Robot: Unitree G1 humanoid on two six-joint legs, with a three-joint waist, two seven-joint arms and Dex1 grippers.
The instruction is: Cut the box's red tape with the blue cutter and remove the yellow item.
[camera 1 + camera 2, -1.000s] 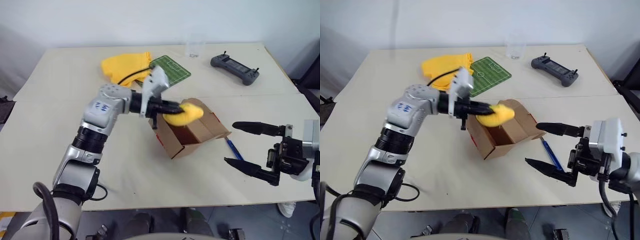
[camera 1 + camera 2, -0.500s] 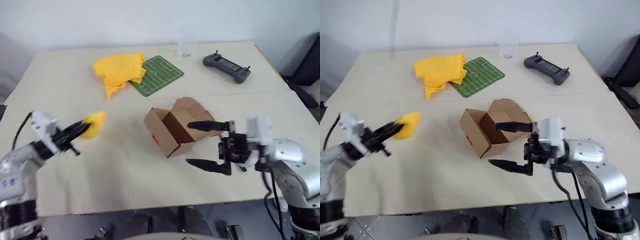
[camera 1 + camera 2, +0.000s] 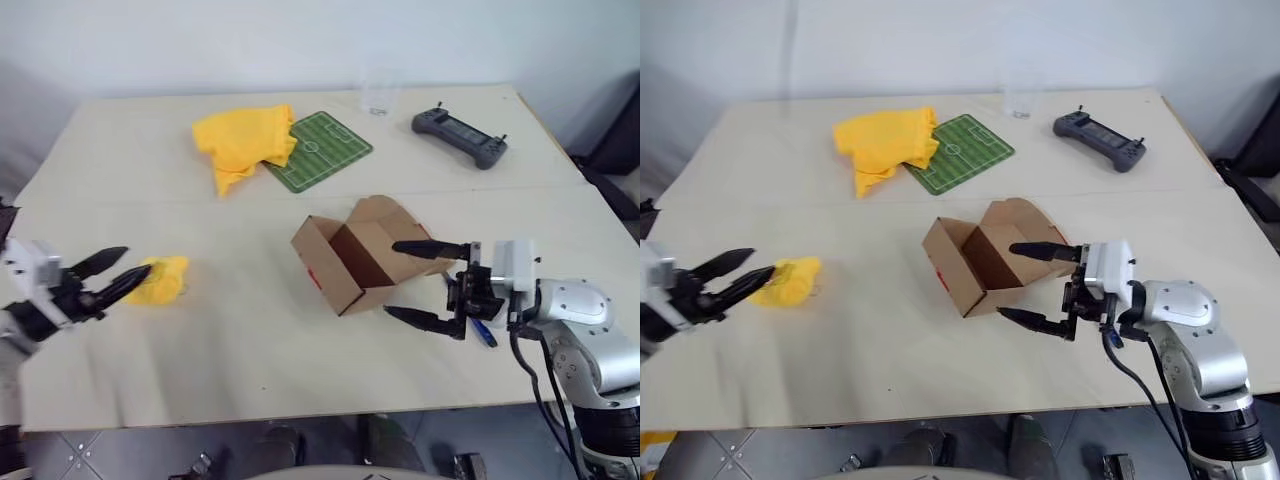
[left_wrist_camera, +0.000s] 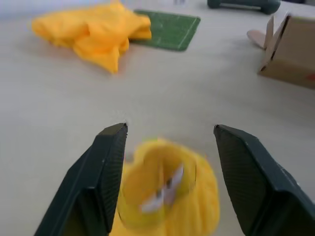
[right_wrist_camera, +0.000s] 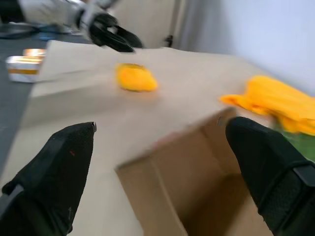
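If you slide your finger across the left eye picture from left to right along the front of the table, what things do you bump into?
Left end effector → yellow item → box → right end effector → blue cutter.

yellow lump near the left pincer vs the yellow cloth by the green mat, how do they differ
The small soft bright-yellow lump is far smaller than the big crumpled yellow cloth. The lump lies near the table's front left, just ahead of the open left pincer; the cloth lies at the far side, touching the green football-pitch mat. The lump is a compact wad; the cloth is spread in loose folds. Both are bright yellow, soft, and resting on the table.
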